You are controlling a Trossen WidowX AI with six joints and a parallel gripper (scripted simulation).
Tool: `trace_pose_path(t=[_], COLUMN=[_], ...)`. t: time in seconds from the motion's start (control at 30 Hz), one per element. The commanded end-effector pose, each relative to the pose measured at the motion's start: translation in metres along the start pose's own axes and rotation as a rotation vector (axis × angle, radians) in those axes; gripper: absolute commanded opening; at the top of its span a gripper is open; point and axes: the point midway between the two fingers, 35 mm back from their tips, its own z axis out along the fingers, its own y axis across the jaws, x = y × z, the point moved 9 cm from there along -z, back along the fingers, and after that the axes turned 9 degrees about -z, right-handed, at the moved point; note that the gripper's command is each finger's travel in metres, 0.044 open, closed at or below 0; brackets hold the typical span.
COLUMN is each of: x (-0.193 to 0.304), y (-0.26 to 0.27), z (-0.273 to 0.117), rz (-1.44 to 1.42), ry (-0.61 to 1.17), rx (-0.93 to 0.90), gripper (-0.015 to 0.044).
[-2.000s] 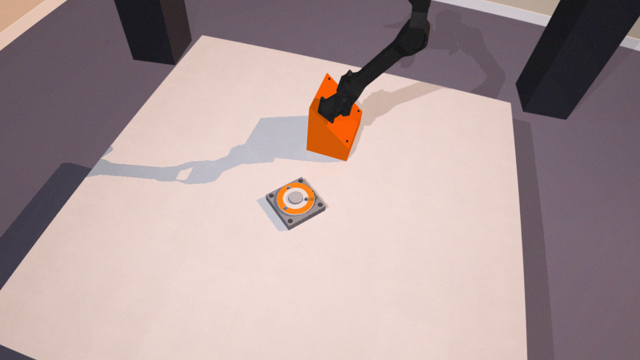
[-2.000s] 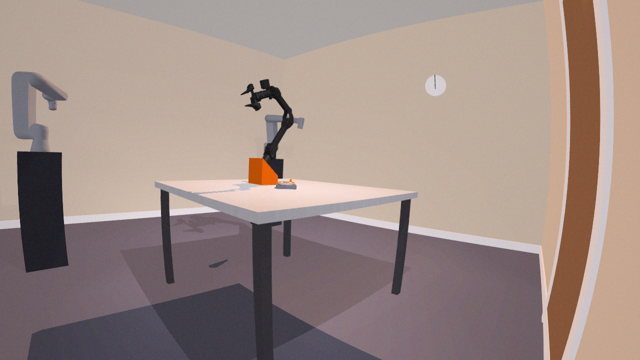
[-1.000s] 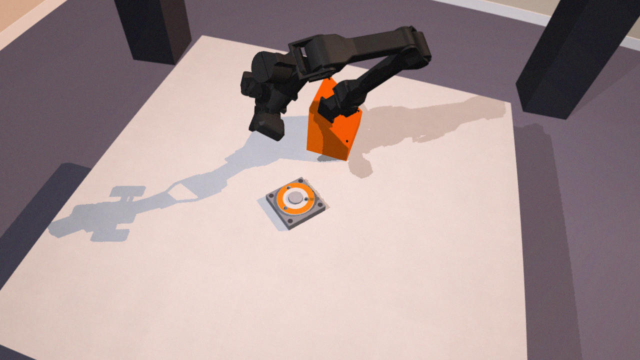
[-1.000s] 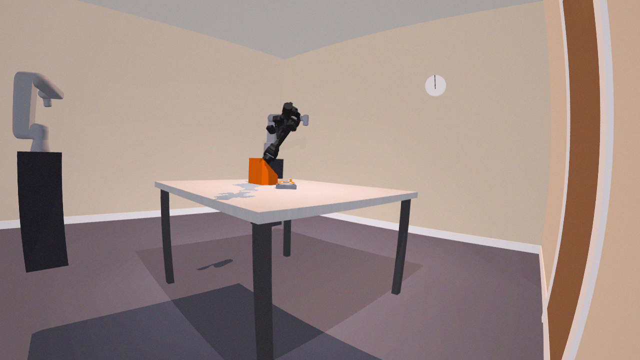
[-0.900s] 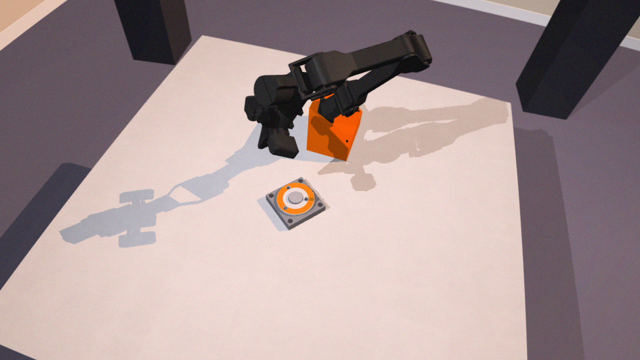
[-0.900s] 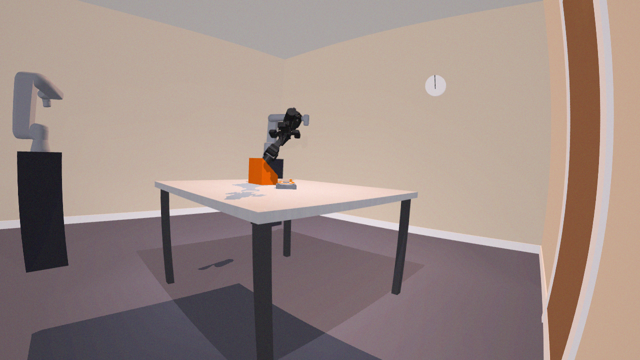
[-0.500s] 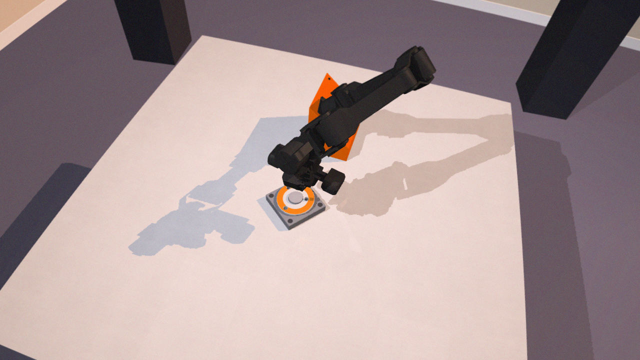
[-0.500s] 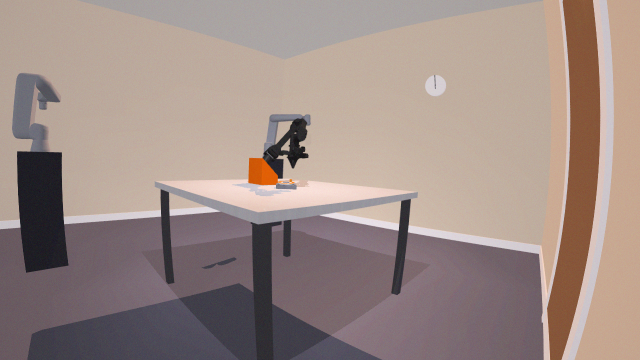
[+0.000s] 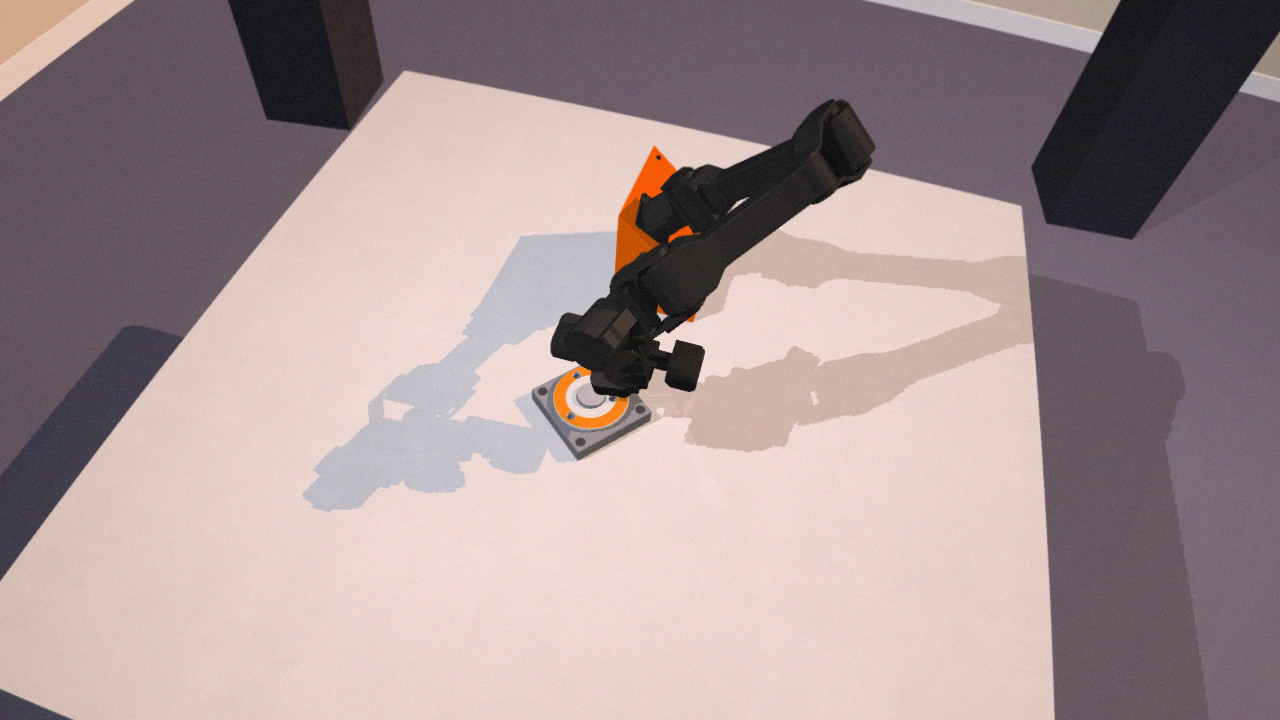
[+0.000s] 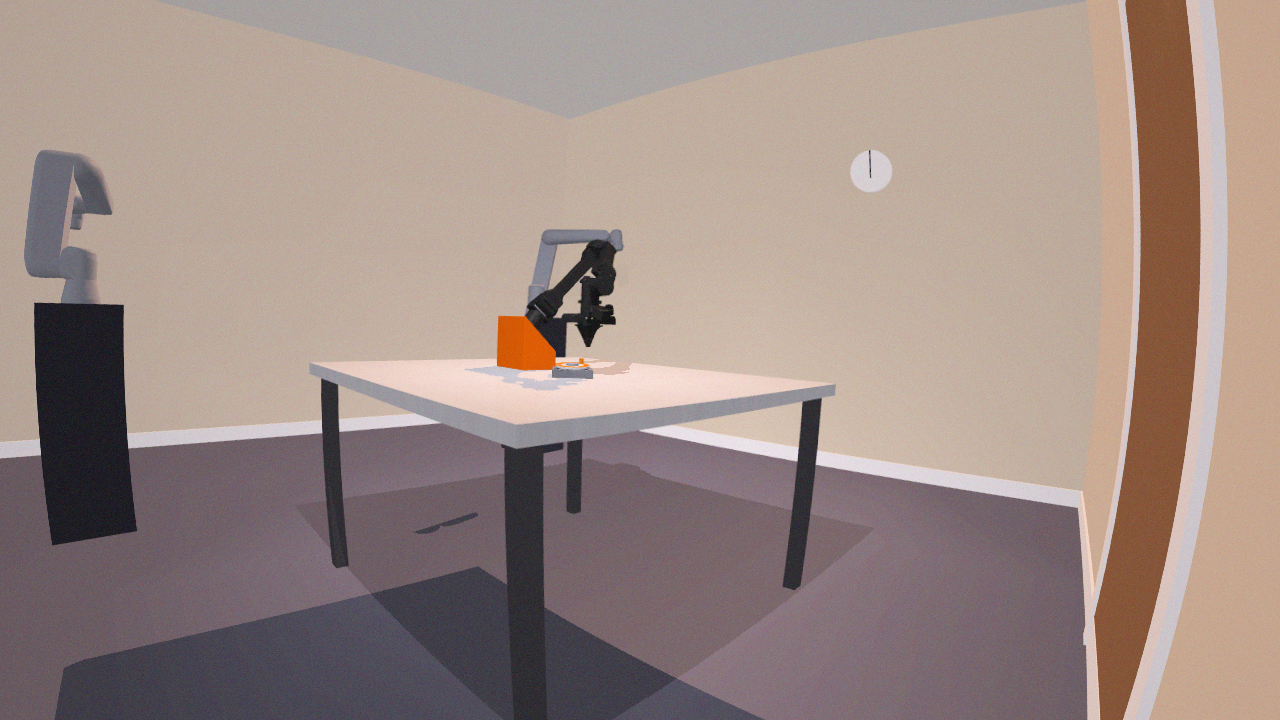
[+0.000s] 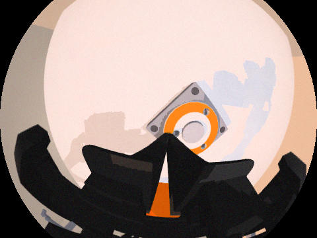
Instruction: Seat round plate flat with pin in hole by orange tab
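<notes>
The round plate (image 9: 595,421) (image 11: 188,106), an orange ring with a white middle, sits around the grey post (image 9: 590,394) (image 11: 193,132) on the square grey base (image 9: 617,427) (image 10: 572,373) (image 11: 185,96). The small orange tab (image 10: 581,360) stands up from the plate in the exterior view; the fingertips seem to cover it in the wrist view. One plate hole (image 11: 176,133) shows just beside the fingertips. The pin cannot be made out, and the plate's tilt is too small to judge. My gripper (image 10: 588,344) (image 11: 168,137) is shut and empty, pointing down above the plate, not touching it.
The base rests on the pale table (image 9: 447,608) (image 10: 680,389). My arm's orange mount (image 9: 633,243) (image 10: 514,342) stands behind the base. A grey arm (image 10: 49,214) on a dark pedestal (image 10: 80,411) stands off the table, with another behind my arm.
</notes>
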Motion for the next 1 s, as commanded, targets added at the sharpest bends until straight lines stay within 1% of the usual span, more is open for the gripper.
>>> trace_pose_path(t=[0.0,0.2,0.47,0.97], x=[0.003,0.005,0.007,0.025], y=[0.002,0.003,0.004,0.006], z=[0.018,0.044,0.045,0.045], rz=[0.001,0.001,0.002,0.002], ry=[0.011,0.01,0.011,0.011], rx=[-0.011,-0.014,-0.014,-0.014], gripper=[0.0,0.0,0.0,0.0])
